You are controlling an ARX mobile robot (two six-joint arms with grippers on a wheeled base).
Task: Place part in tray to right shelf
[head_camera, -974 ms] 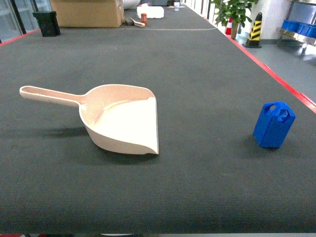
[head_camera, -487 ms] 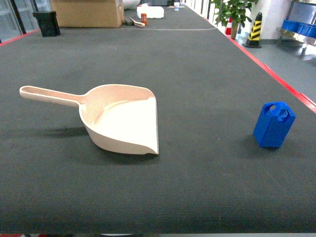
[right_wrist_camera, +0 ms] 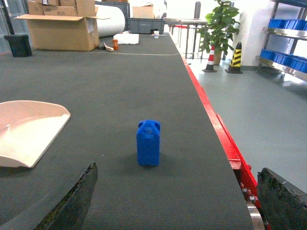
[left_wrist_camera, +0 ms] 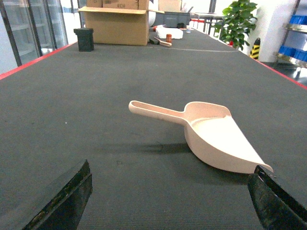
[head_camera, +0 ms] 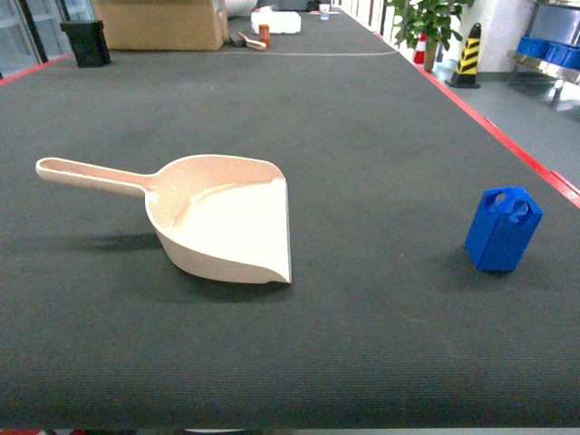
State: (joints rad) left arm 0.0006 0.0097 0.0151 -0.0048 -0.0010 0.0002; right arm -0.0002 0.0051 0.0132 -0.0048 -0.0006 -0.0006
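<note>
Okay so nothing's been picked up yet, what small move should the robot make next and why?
Probably ease the right gripper forward and down toward the part. The part stands upright on the table, apart from the tray and ahead of that gripper, roughly centred between its open fingers. The tray lies empty, so getting hold of the part seems the first step.

Big long table (head_camera: 362, 118) with a dark grey ribbed mat on top and a red edge down both long sides. Sitting on it up front: the tray (head_camera: 222, 222), a beige-pink scoop with its handle pointing left and its open mouth facing right, and well off to the right 1 part (head_camera: 503, 228), standing upright near the red edge. Way at the far end there's a cardboard box (head_camera: 159, 23), a small black bin (head_camera: 87, 43) and some small clutter I can't make out.
</note>
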